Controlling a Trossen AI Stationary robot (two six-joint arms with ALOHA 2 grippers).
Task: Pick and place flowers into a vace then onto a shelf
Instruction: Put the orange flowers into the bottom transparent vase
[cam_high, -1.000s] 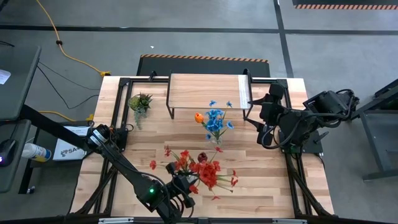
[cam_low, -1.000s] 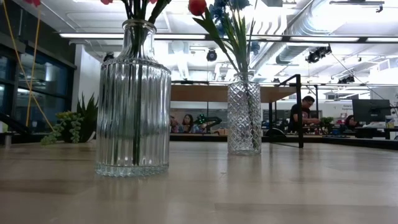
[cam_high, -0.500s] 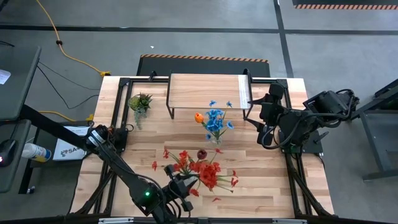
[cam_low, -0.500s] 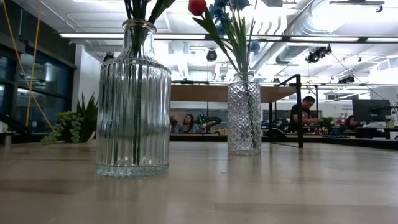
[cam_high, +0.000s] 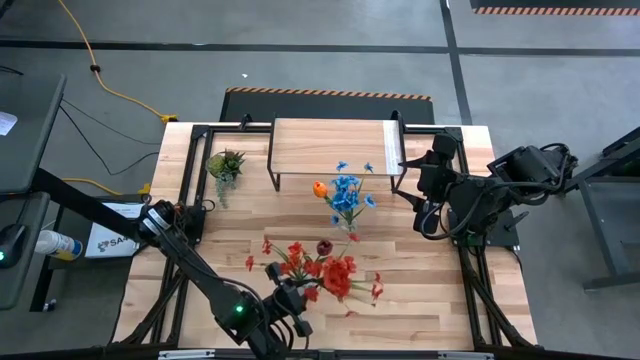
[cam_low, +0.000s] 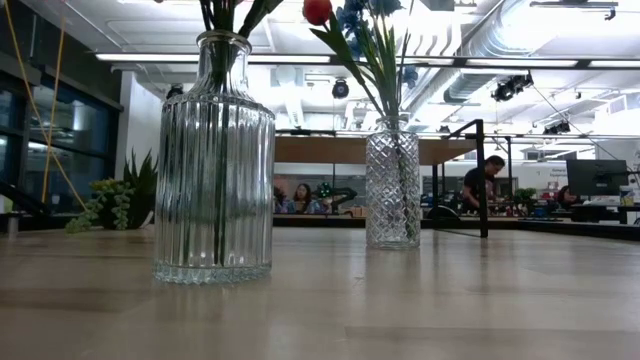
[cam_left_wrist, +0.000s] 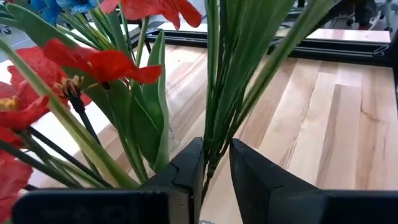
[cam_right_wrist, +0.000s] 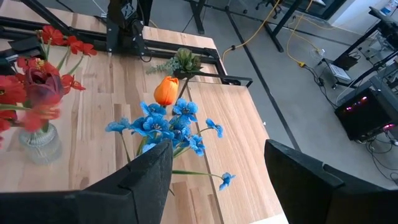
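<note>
**Red bunch pinched at the stems, standing in the ribbed vase**

Since the earlier high view, the left arm has risen slightly without moving sideways, and the red-bloomed bunch (cam_high: 330, 272) has stayed in about the same place.

Left gripper (cam_left_wrist: 214, 163): in its wrist view the jaws stand nearly closed on a sheaf of green stems (cam_left_wrist: 233, 87) of the red bunch, only a thin slot left between them with the stems running through it. The stems' long axis runs straight up and away from the jaws, blooms fanning out above. In the low view those stems go down into the tall ribbed glass vase (cam_low: 214, 160), which stands upright on the surface (cam_high: 450, 290).

Everything turns on that vertical line: the stems already sit in the vase, so I judge the next move to be either a release or a lift of vase and bunch together. A sideways pull while pinching could tip the vase.

The blue-bloomed bunch (cam_high: 346, 194) with the orange tulip (cam_high: 319, 187) stands in the diamond-cut vase (cam_low: 392, 185) near the middle of the surface, just in front of the shelf (cam_high: 335, 147), which lies at 12 o'clock. The maroon tulip (cam_high: 325, 247) sits at the top of the red cluster.

Right gripper (cam_right_wrist: 217, 174) waits at 3 o'clock, jaws spread wide and holding nothing, aimed toward the blue bunch and nearer to it and to the shelf than the left arm is.
</note>
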